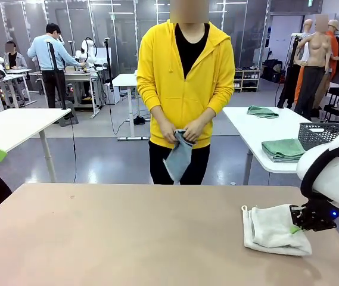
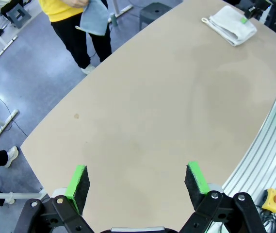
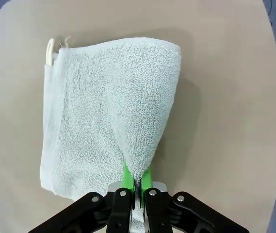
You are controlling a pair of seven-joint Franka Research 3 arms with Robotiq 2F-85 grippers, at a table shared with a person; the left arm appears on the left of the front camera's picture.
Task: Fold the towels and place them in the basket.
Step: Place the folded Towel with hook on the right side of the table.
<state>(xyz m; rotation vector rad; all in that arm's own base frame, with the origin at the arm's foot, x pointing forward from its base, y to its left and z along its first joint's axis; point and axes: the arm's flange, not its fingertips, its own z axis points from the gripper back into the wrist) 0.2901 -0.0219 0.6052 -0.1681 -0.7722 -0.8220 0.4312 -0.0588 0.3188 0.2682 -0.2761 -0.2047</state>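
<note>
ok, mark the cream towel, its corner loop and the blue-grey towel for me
cream towel [image 3: 94, 111], right wrist view, middle of its terry top layer.
corner loop [image 3: 50, 48], right wrist view, the loop's outer curve.
blue-grey towel [image 1: 178, 158], front view, its hanging lower half.

Right gripper [image 1: 295, 227]: clamped on white towel [image 1: 269, 229] edge.
White towel: folded on table [image 1: 127, 238], left of gripper.
Blue towel [image 1: 178, 158]: hanging below person's hands [image 1: 183, 132].

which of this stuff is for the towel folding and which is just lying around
For the job: white towel on the near table; blue towel in the person's hands.
Lying about: green towels on the white table behind.
</note>
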